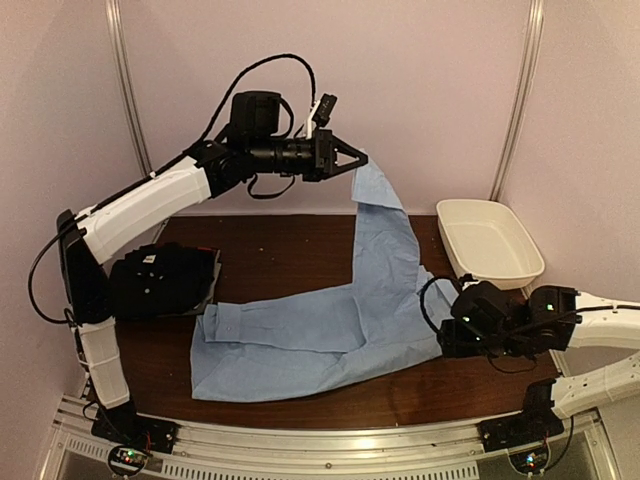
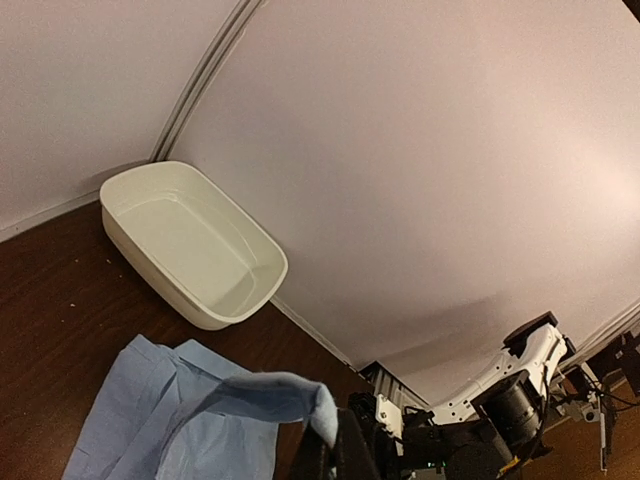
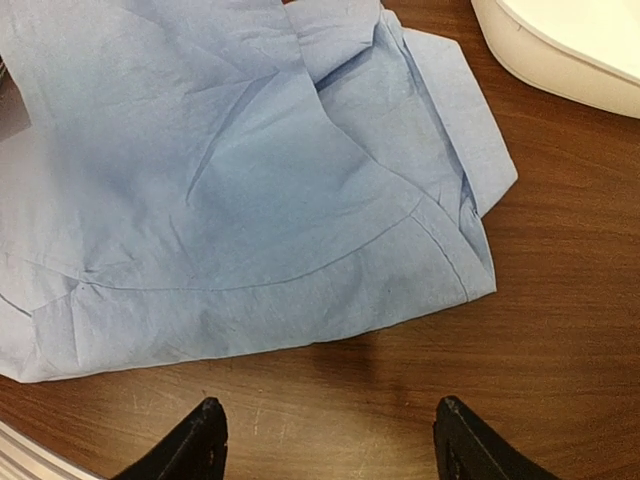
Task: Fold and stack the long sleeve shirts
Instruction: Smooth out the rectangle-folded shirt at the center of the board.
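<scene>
My left hand (image 1: 358,160) is clenched on an edge of the light blue shirt (image 1: 320,330) and holds that part high above the far side of the worktop (image 1: 290,255). A strip of cloth hangs from the grip down to the rest of the garment. From my left wrist I see the pinched blue fold curling over just in front of the hand.

The rest of the shirt lies spread across the middle of the worktop. One sleeve reaches left, and its cuff ends just beside the black shirt (image 1: 160,282); I cannot tell whether the two touch. The black shirt sits folded at the left edge, below my left arm, with a few small white buttons showing.

My right hand (image 3: 325,445) is released. Its two fingers (image 3: 200,445) are spread wide with nothing between them, low over bare wood, and the blue shirt's right edge lies just ahead of them.

The white tub (image 1: 490,240) stands in the far right corner, near a folded corner of the blue shirt but apart from it
</scene>
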You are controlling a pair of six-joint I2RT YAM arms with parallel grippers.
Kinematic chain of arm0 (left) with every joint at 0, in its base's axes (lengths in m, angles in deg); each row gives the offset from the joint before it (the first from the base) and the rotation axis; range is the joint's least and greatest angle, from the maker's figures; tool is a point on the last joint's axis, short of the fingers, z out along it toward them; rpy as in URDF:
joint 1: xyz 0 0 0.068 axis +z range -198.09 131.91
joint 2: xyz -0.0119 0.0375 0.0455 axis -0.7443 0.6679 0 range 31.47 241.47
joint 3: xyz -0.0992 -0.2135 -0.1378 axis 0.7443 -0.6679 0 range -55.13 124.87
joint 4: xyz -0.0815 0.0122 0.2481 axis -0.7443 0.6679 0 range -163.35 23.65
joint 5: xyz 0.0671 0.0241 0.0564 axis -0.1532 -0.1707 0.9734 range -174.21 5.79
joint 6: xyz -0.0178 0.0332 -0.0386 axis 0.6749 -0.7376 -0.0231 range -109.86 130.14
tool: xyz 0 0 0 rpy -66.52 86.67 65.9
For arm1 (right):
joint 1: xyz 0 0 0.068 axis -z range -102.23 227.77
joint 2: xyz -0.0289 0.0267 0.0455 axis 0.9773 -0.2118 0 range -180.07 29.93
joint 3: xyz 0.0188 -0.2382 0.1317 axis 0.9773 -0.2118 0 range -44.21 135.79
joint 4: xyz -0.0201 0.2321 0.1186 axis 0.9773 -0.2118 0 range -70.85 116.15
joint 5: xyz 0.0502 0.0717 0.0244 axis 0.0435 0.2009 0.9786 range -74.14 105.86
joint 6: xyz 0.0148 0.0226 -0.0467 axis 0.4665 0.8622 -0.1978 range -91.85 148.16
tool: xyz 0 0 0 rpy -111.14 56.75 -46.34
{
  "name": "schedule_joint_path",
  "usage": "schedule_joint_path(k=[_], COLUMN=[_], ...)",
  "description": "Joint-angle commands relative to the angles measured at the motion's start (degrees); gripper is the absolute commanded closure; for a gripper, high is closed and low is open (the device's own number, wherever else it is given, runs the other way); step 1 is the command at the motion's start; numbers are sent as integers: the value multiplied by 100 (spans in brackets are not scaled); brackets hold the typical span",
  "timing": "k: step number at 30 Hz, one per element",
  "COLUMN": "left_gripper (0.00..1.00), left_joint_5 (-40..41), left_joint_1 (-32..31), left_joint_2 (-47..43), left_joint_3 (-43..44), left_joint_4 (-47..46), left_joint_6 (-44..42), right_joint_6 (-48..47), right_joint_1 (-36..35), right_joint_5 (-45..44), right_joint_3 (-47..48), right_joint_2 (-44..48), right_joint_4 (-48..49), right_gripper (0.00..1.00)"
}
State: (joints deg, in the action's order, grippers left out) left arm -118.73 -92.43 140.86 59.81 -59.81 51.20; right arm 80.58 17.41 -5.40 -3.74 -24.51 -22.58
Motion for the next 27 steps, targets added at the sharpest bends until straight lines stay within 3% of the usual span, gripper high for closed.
schedule_joint_path(k=[1,3,10,15,23,27], left_gripper=[100,100,100,100,100,100], left_joint_5=[-116,-190,-337,-331,-464,-491], left_joint_1=[48,48,39,41,39,39], left_joint_2=[57,54,-177,-383,-396,-409], left_joint_3=[-20,-19,-103,-277,-413,-396], left_joint_4=[-328,-339,-345,-350,-407,-390], left_joint_6=[-30,10,69,68,120,105], right_joint_6=[-475,-907,-2573,-3743,-5112,-5390], right_joint_1=[42,42,486,1273,1702,1839], right_joint_5=[-51,-148,-770,-241,713,1068], right_joint_3=[-20,86,658,875,1679,1821], right_joint_2=[62,46,-406,-868,-2106,-2439], right_joint_4=[803,1232,2394,3381,3842,3964], right_gripper=[28,26,4,1,7,30])
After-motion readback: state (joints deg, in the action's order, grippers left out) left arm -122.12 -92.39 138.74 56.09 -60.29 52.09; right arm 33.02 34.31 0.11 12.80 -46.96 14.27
